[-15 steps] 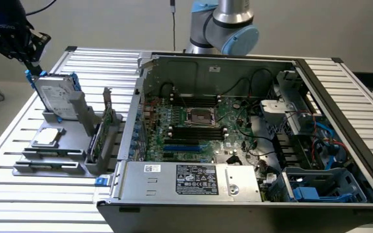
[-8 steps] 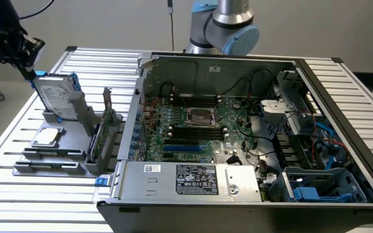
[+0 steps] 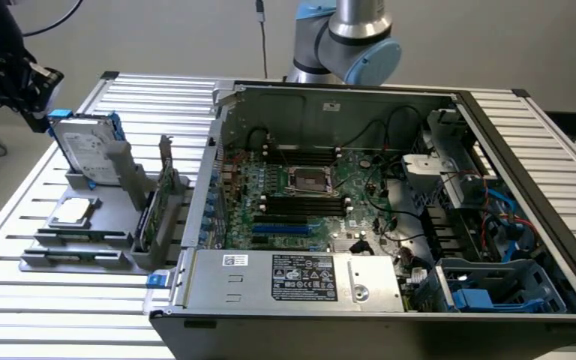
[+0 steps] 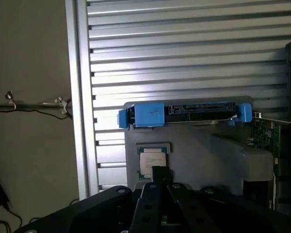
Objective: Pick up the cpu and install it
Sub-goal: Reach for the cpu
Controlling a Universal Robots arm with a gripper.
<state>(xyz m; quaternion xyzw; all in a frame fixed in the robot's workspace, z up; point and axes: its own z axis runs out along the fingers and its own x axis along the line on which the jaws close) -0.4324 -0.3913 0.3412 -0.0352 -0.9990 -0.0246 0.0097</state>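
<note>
The cpu is a small square chip with a shiny silver top. It lies flat on a grey holder on the slatted table, at the exterior view's left. My gripper hangs high above that side of the table, beside the upright hard drive and well above the cpu. In the wrist view the cpu sits just beyond my gripper, whose black fingers come together with nothing between them. The bare cpu socket sits mid-motherboard inside the open computer case.
The silver hard drive with blue brackets stands in the holder behind the cpu. An expansion card stands upright in the holder, on the side nearest the case wall. Black memory slots flank the socket. The table edge runs close by.
</note>
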